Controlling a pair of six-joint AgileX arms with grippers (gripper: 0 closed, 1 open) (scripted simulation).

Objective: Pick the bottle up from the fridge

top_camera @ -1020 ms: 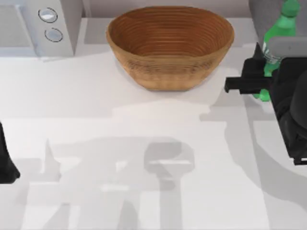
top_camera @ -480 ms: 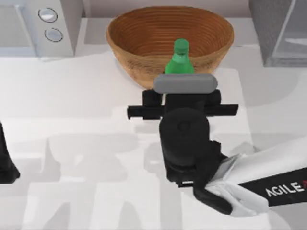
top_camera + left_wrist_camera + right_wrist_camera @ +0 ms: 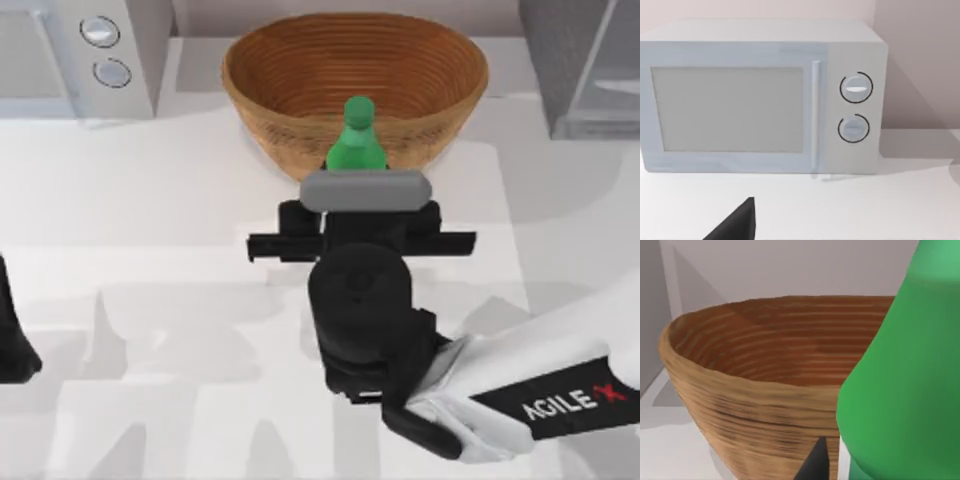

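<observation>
Top view: right gripper point(image 3: 362, 205) holds bottle point(image 3: 353, 140) tight, up at near rim of basket point(image 3: 300, 70). Fridge point(image 3: 570, 60) far off at right corner. Bottle out of fridge; carry step. Next: bring over basket, stay upright. Arm says "AGILE X". Left arm parked at left edge.

Left wrist view: white box with two knobs point(image 3: 762, 95).

Right wrist view: green bottle point(image 3: 905, 390) close up, basket point(image 3: 755, 390) just behind.

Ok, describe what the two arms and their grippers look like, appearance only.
The right arm has a glossy white shell with a black band reading AGILEX, the X in red. Its wrist is a bulky black rounded housing topped by a grey capsule-shaped camera bar, and the right gripper sits on a flat black crossbar. The left arm shows as a matte black piece at the table's left edge. No cables are visible.
</observation>
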